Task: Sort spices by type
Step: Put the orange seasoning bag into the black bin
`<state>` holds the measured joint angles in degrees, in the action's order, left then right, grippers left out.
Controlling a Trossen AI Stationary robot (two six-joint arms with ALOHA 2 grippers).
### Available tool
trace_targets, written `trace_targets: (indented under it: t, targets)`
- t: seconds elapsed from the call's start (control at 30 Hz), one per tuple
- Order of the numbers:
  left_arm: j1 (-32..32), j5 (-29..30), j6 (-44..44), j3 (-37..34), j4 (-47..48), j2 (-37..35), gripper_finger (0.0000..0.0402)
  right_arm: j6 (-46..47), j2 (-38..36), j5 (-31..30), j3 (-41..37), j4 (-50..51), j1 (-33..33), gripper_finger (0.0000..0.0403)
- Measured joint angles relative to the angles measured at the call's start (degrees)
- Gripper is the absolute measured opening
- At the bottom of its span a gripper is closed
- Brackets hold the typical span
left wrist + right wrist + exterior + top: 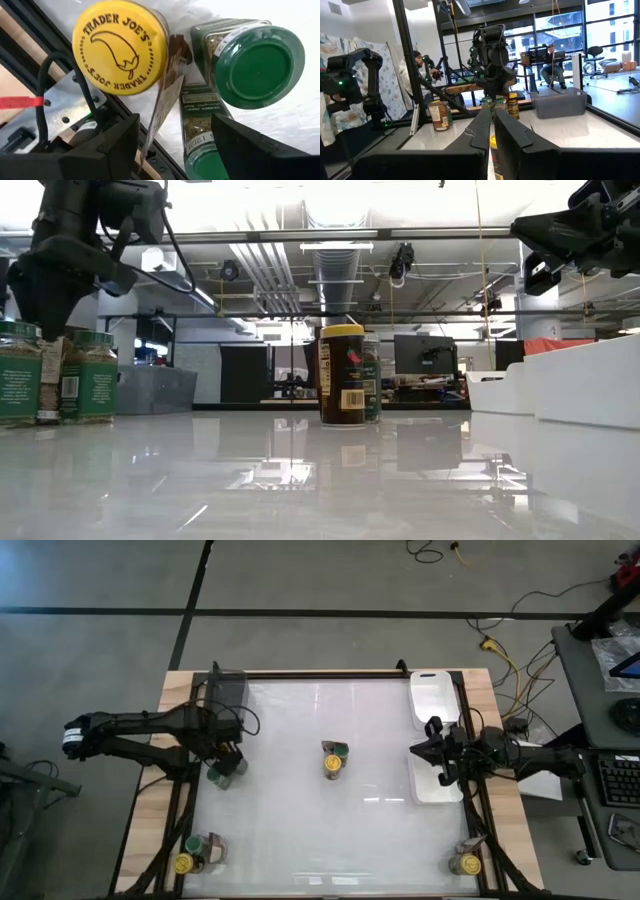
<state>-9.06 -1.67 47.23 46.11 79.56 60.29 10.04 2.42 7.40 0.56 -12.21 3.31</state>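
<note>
Your left gripper [228,764] hangs at the table's left side with its dark, blocky fingers [107,145] partly open and holding nothing. It sits directly above a small cluster of jars [224,772], so the high view hides most of them. Its wrist camera looks down on a glossy yellow lid [120,47] embossed "TRADER JOE'S" around a chili-pepper outline. Beside that lid stands a clear jar with a smooth dark green lid [257,65], full of pale flaky herb. A second green-lidded jar [200,130] lies partly cut off; its label is too small to read.

Your right gripper [440,755] is clamped tight with nothing between its fingers. It hovers at the right edge over the near white tray [440,790]; a second rounded white plastic tray [432,695] sits farther back.

At the table's centre a yellow-lidded jar [333,764] of dark brown contents touches a green-lidded one [340,749]. The low view shows a red figure on its label, text unreadable.

More jars stand at the near left corner [198,853] and one at the near right corner [463,863], partly masked by frame struts.

A grey square bin [227,690] rests at the far left. The white tabletop [330,830] is glossy and reflective.
</note>
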Motion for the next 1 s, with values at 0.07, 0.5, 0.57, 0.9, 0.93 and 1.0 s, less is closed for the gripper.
trace_targets:
  t: [0.07, 0.5, 0.57, 0.9, 0.93, 1.0]
  targets:
    - [0.76, 0.03, 1.31, 0.0, -0.04, 0.04, 0.023, 0.0, -0.02, 0.0, 0.02, -0.02, -0.02, 0.0018]
    - [4.22, -0.61, 6.62, 0.07, -2.32, 0.24, 0.023, 0.0, -0.01, 0.0, 0.02, 0.0, -0.02, 0.0018]
    - [4.31, -1.73, 7.21, 0.07, -3.4, 0.28, 0.023, 0.0, -0.02, 0.0, 0.02, 0.0, 0.0, 0.0018]
    - [4.39, 0.82, 8.95, -1.89, -5.2, 1.71, 0.023, 0.0, 0.0, -0.02, 0.02, -0.01, -0.02, 0.0018]
    - [4.39, 0.78, 9.03, -1.88, -5.35, 2.02, 0.023, 0.0, -0.02, 0.0, 0.0, 0.0, 0.0, 0.0018]
    - [4.42, 0.72, 9.01, -1.88, -6.64, 2.59, 0.023, -0.02, -0.02, -0.02, 0.02, -0.02, 0.0, 0.0018]
